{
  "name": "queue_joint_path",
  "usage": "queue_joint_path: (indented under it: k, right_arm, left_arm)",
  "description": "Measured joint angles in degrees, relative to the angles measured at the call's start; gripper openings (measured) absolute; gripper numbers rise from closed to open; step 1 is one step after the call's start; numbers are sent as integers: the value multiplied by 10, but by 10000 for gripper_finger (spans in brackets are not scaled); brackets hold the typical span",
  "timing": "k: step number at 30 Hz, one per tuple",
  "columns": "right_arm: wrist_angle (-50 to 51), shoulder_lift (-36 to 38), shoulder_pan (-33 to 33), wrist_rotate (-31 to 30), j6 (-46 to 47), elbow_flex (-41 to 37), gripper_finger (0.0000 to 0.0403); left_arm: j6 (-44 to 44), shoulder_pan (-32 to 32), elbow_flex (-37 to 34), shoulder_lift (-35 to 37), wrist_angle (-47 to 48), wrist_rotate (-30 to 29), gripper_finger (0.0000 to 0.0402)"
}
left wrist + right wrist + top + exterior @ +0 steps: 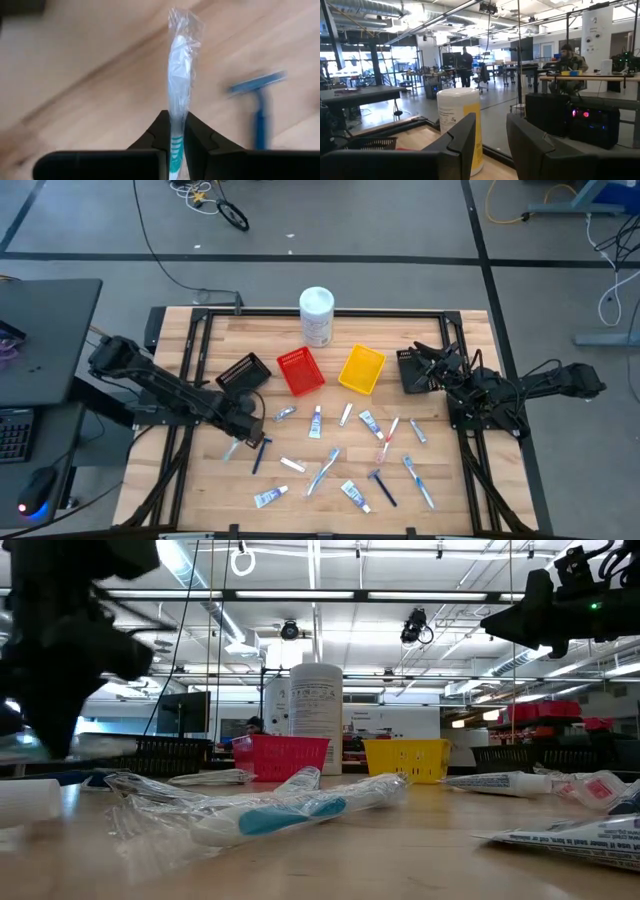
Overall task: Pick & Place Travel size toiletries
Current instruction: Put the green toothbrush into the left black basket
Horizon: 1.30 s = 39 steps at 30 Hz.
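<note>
Robotics lab: workbenches [580,77], ceiling ducts [395,12], monitors [451,59].

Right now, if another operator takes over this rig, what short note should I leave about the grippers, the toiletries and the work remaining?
Left gripper: shut on a clear-wrapped white and teal toothbrush, low over the wooden table's left front part, beside a dark blue razor.
Right gripper: open, empty, waiting raised at the right rear, facing the tall white canister.
Toiletries: the other toothbrushes, tubes and razors lie scattered on the table in front of the black mesh bin, red bin and yellow bin.
Done: no item visible in a bin from above.
Left: essentially everything.
</note>
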<state>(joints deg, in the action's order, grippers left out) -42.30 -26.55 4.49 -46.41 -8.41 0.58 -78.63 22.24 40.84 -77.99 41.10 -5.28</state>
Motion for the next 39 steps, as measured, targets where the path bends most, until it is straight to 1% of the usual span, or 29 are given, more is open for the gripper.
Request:
queue_joint_path:
  k: [4,6,9,12,16,20,23,27,29,32,35,39]
  right_arm:
    - [0,0,0,0,0,0,119]
    - [0,0,0,0,0,0,119]
    - [0,0,0,-2,0,0,119]
    - [0,0,0,-19,0,0,119]
    - [0,0,0,-26,0,0,119]
    - [0,0,0,-26,0,0,119]
    - [1,0,0,-26,20,0,119]
    - [22,0,0,-26,35,0,119]
    - [30,0,0,-25,37,0,119]
    - [33,0,0,-25,37,0,119]
    - [34,0,0,-8,37,0,119]
    - [35,0,0,34,59,0,119]
  left_arm:
    - [51,-3,53,1,27,-74,40]
    - [88,-12,86,1,49,-92,41]
    - [140,-34,128,1,96,-141,31]
    - [208,-69,165,1,114,-191,31]
    - [312,-141,187,1,109,-197,31]
    - [408,-222,187,1,106,-197,34]
    - [482,-276,187,1,97,-197,37]
    - [559,-332,187,1,69,-176,35]
    - [582,-351,186,1,65,-161,36]
    - [585,-364,166,1,39,-159,39]
    - [581,-370,122,1,18,-144,40]
    - [582,-371,52,0,-36,-146,41]
